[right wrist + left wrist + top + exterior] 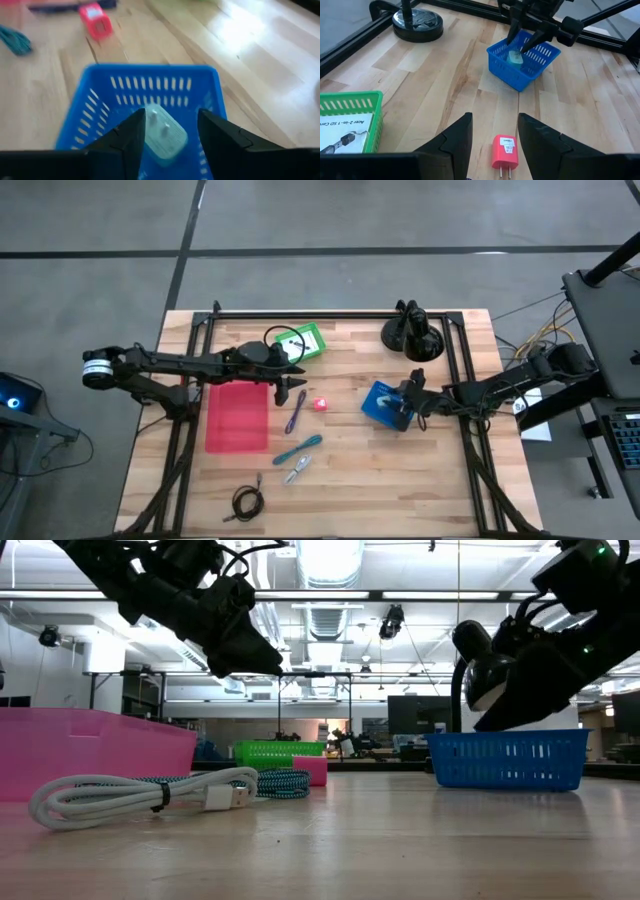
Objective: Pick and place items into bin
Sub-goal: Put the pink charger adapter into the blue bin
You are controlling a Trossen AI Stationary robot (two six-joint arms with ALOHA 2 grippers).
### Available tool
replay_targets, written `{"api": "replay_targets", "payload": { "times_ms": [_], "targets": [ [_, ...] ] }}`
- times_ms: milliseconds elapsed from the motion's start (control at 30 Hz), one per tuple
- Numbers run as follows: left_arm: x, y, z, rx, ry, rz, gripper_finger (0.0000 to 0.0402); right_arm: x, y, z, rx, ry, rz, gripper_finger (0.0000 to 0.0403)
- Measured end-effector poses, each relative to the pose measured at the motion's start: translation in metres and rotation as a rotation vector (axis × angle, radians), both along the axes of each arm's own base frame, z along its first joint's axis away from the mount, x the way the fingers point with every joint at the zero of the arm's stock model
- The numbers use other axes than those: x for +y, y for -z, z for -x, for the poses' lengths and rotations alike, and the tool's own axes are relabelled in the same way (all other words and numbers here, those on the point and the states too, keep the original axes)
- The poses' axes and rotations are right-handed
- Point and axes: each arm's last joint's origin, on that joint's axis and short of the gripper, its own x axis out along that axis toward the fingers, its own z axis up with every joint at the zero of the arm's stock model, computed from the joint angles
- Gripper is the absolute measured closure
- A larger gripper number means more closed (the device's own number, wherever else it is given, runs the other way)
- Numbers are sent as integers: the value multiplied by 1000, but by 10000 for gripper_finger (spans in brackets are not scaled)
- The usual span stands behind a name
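A pale butcher-block wooden table [400,470] framed by black rails stands on a grey floor; the low view looks past it into a workshop with ceiling lights and ducting.

On the wood, a flat pink rectangular bin [237,416] lies left of centre, with a green slatted basket [303,341] holding a printed card behind it. A black round-based lamp stand [411,335] sits toward the far right. Near the front edge lie a black coiled cable [246,502], a silver clip [296,472] and a teal braided cable [300,447]; a purple cable [296,412] lies just beside the bin's right side. The small pink-red plug adapter [504,152] rests on bare wood between the purple cable and a blue slatted plastic basket [385,404].

The left gripper [492,135] hovers above the table right by the adapter, fingers partly open with nothing between them. The right gripper [170,131] hangs over the blue basket, its fingers apart on either side of a pale blue-green plug adapter [162,134] lying inside; whether they touch it, I cannot tell.

Open wood stretches across the front right quarter and between the two baskets. The rails hem in both sides.
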Motion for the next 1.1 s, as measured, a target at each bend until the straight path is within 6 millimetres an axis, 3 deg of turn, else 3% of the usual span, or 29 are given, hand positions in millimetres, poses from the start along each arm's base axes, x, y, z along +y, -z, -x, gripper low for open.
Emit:
{"api": "replay_targets", "payload": {
  "times_ms": [400, 600, 733, 1100],
  "targets": [
    [0, 0, 0, 1, -1, 2, 260, 8, -33, -18, -358, -93, 46, 244],
    [0, 0, 0, -2, -2, 2, 260, 22, -46, -16, -539, -495, 197, 253],
    [0, 0, 0, 0, -3, 5, 260, 28, -45, -9, -630, -753, 217, 259],
    [0, -2, -1, -25, -2, -1, 260, 23, -25, -2, -550, -686, 330, 265]
  ]
}}
